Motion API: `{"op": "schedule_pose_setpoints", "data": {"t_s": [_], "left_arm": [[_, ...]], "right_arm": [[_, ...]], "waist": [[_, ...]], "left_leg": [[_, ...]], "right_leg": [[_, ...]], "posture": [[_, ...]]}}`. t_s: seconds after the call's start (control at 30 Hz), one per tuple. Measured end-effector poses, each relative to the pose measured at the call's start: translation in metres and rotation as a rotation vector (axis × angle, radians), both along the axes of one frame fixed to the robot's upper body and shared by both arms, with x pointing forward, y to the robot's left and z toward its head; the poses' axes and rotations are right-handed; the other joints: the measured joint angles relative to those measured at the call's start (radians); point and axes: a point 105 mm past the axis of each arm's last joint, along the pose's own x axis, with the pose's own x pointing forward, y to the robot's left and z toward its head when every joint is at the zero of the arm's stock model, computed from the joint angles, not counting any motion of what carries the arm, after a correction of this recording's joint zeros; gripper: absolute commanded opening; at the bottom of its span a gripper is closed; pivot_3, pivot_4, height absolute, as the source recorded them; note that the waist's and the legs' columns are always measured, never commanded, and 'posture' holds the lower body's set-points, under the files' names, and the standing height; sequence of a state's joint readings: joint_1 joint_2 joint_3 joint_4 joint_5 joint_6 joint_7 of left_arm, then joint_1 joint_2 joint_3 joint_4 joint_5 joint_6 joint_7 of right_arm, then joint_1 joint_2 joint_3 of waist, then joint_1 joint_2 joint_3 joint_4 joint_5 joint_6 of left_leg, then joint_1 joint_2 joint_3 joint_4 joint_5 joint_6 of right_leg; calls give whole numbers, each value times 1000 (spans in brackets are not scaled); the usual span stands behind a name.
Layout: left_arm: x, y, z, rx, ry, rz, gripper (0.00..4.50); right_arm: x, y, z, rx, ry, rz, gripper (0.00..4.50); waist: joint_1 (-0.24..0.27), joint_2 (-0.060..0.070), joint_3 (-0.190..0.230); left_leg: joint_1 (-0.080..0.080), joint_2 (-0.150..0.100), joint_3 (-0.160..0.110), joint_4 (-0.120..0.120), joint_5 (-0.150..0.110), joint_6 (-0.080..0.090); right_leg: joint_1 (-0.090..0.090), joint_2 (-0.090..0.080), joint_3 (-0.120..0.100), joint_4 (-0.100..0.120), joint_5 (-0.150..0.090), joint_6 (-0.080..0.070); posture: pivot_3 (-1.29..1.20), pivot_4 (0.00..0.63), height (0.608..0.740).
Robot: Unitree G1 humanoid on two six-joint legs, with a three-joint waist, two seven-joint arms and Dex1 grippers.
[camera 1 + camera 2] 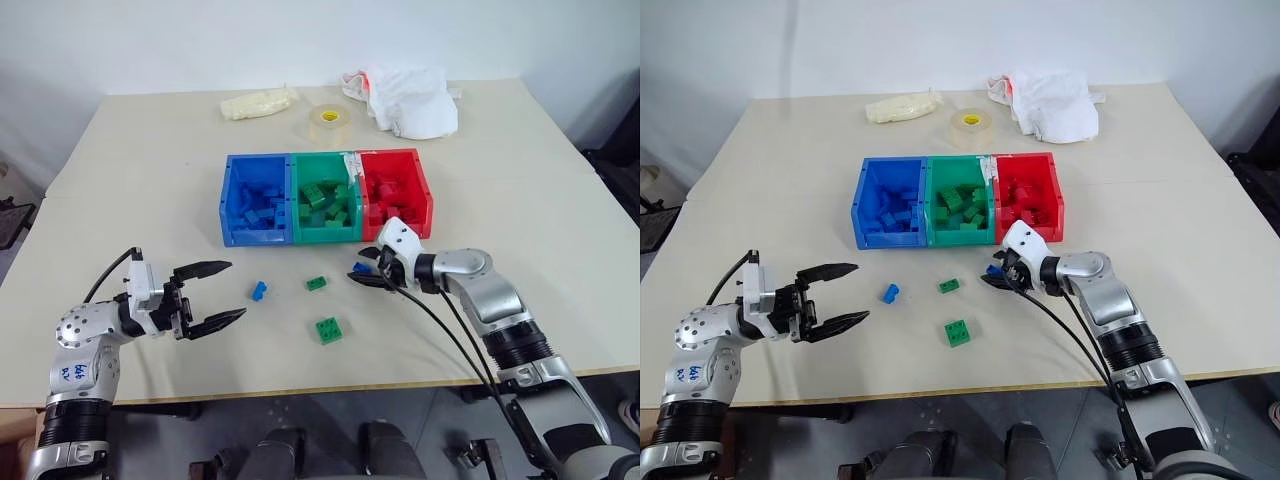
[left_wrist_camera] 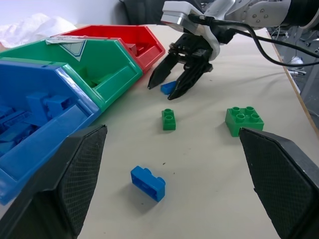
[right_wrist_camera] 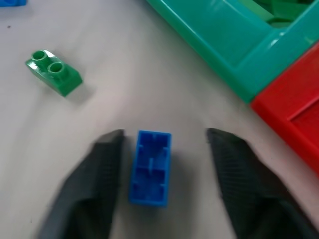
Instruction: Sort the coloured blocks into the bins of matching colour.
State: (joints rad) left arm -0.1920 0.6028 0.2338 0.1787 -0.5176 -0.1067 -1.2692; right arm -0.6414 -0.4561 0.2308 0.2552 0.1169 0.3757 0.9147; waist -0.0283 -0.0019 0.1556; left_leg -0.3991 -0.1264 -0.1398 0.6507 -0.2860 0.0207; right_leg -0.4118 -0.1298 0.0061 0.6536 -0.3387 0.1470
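Observation:
Three joined bins stand mid-table: the blue bin [image 1: 229, 205], the green bin [image 1: 322, 159] and the red bin [image 1: 424, 190], each with blocks of its own colour inside. My right gripper [image 1: 361, 273] sits low in front of the red bin, its fingers open on either side of a blue block [image 3: 150, 167] lying on the table, with a gap on one side. Loose on the table are another blue block [image 1: 259, 291], a small green block [image 1: 317, 283] and a larger green square block [image 1: 328, 329]. At the near left my left gripper [image 1: 235, 290] is wide open and holds nothing.
At the far side of the table [image 1: 150, 180] lie a tape roll [image 1: 328, 120], a crumpled white cloth [image 1: 410, 100] and a cream packet [image 1: 258, 103]. The table's front edge runs just below the loose blocks.

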Motion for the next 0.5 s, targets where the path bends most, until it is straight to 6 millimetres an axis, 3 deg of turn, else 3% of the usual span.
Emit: {"op": "schedule_pose_setpoints", "data": {"t_s": [0.13,0.3,0.43,0.5], "left_arm": [[0,0,1,-1,-2,5,4500],[1,-1,1,-5,-3,7,4500],[5,-4,6,-11,-24,-3,4500],[5,-5,7,-12,-27,-5,4500]], "right_arm": [[-5,-1,-1,-7,-9,5,486],[-12,-7,10,-21,-38,15,476],[-10,1,41,14,-115,46,476],[-3,15,61,44,-160,68,476]], "waist": [[0,0,0],[1,0,0],[-3,0,0],[-8,0,0]], "left_leg": [[0,0,0,0,0,0],[0,0,0,0,0,0],[0,0,1,0,0,0],[1,1,2,-2,0,0]], "right_leg": [[0,0,0,0,0,0],[0,0,0,0,0,0],[0,0,0,0,0,0],[-1,1,0,0,0,0]], "posture": [[0,150,740],[0,150,740],[0,150,740],[0,150,740]]}}
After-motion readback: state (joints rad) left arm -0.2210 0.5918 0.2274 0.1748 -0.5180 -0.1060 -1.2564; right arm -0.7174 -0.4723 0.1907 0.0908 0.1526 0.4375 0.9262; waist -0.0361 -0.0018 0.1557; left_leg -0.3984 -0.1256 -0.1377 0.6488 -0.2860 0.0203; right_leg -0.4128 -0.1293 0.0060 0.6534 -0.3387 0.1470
